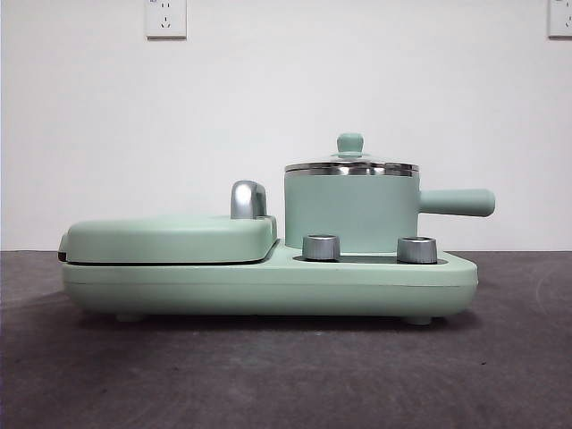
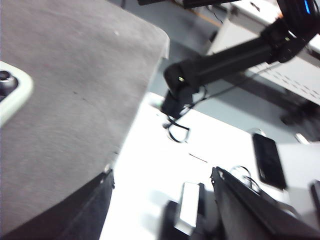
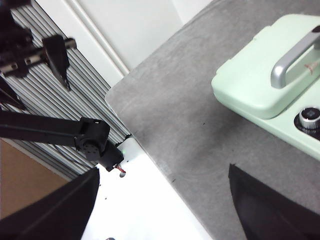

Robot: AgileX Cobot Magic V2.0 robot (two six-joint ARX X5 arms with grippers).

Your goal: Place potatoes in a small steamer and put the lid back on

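nearest us, two steel dials front the base; behind them the small steamer stands with the lid on. we see no potatoes. left gripper and right gripper wait released, off the table's edge, so the job is likely done.

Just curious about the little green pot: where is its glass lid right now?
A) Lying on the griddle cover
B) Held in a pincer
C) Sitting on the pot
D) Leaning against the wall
C: the lid sits level on the small steamer, knob up.
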